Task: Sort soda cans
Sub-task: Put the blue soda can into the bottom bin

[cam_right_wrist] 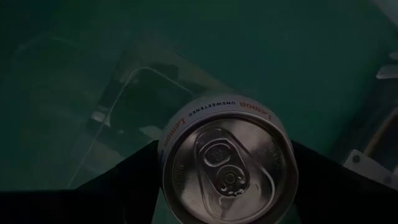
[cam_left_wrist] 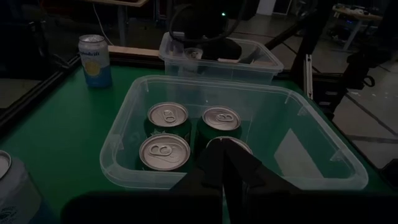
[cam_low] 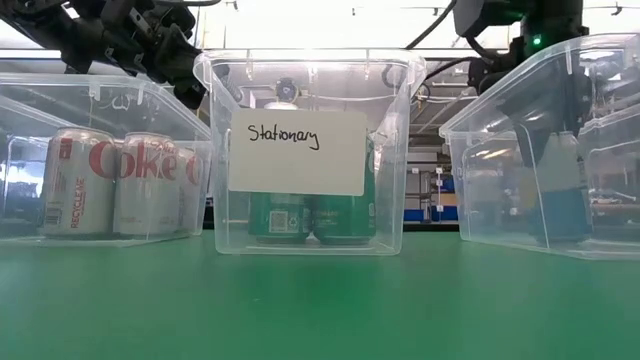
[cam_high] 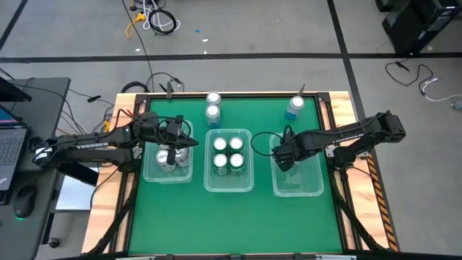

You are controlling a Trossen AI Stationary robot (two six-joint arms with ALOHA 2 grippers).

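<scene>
The right gripper [cam_high: 283, 160] holds a can [cam_right_wrist: 227, 168] between its wide fingers, down inside the right bin [cam_high: 314, 189], probably to release it there with its kind. The left gripper [cam_high: 189, 141], closed and empty, waits over the left bin [cam_high: 150, 173].

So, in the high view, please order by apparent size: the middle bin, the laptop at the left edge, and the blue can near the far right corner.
1. Middle bin, largest.
2. Laptop; cut off by the edge, so its rank is unsure.
3. Blue can, smallest.
</scene>
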